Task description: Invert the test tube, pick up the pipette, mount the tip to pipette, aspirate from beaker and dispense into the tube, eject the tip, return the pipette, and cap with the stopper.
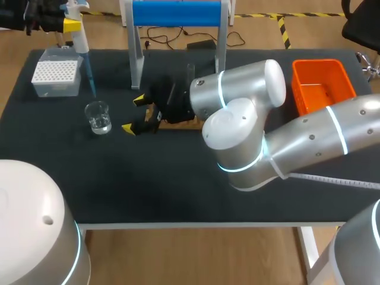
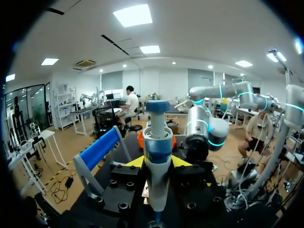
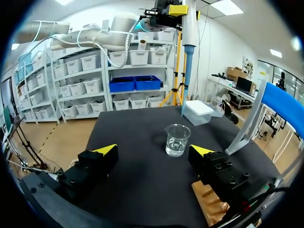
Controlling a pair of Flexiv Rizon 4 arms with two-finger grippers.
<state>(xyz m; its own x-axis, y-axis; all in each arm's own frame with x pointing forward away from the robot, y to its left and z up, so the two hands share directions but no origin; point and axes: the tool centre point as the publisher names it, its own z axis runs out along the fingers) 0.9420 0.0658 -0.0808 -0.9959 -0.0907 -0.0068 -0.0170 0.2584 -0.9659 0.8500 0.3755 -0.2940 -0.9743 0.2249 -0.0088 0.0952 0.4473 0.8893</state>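
A clear glass beaker (image 1: 98,117) with a little water stands on the black desk (image 1: 148,178). Just beside the beaker, the right hand (image 1: 135,114) hangs wide open, holding nothing. Beyond the beaker, near the white tip box (image 1: 56,76), the left hand (image 2: 157,164) is clamped on the white-and-blue pipette (image 1: 81,41)
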